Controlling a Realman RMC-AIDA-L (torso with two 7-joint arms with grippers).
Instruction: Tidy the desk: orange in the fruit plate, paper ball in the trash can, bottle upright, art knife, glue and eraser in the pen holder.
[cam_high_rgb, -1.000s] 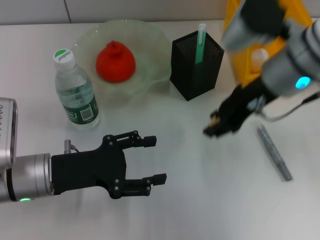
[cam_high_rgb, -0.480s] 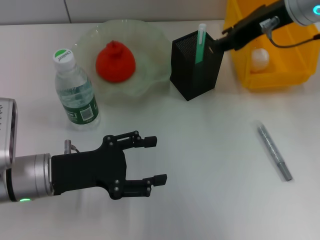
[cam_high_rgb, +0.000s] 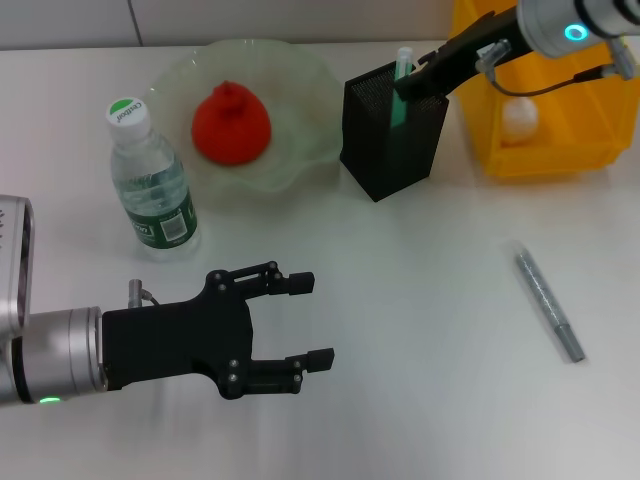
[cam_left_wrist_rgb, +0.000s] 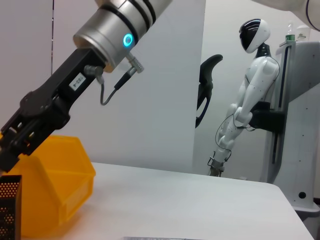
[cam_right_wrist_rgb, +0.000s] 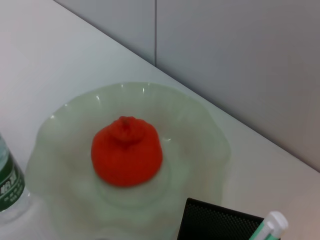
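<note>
The orange (cam_high_rgb: 231, 122) (cam_right_wrist_rgb: 127, 151) lies in the pale-green fruit plate (cam_high_rgb: 305, 75) (cam_right_wrist_rgb: 205, 120). To the plate's left the bottle (cam_high_rgb: 150, 185) (cam_right_wrist_rgb: 7, 184) stands upright. The black mesh pen holder (cam_high_rgb: 385, 140) (cam_right_wrist_rgb: 220, 224) (cam_left_wrist_rgb: 9, 210) holds a green-and-white glue stick (cam_high_rgb: 402, 80) (cam_right_wrist_rgb: 267, 226). My right gripper (cam_high_rgb: 408, 86) (cam_left_wrist_rgb: 12, 147) hangs over the holder's top opening. A small tan eraser shows between its fingertips. The grey art knife (cam_high_rgb: 548, 303) lies on the table at the right. A paper ball (cam_high_rgb: 518, 118) sits in the yellow trash can (cam_high_rgb: 560, 150) (cam_left_wrist_rgb: 55, 195). My left gripper (cam_high_rgb: 305, 320) rests open near the front left.
A grey wall runs along the table's far edge. In the left wrist view a white humanoid robot (cam_left_wrist_rgb: 242, 105) stands on a stand beyond the table. White tabletop (cam_high_rgb: 420, 300) lies between the left gripper and the art knife.
My right gripper rose from mid-table, where a small tan thing showed at its tip, and swung back to the pen holder, then slid slightly left over its opening. The left arm stayed still.
</note>
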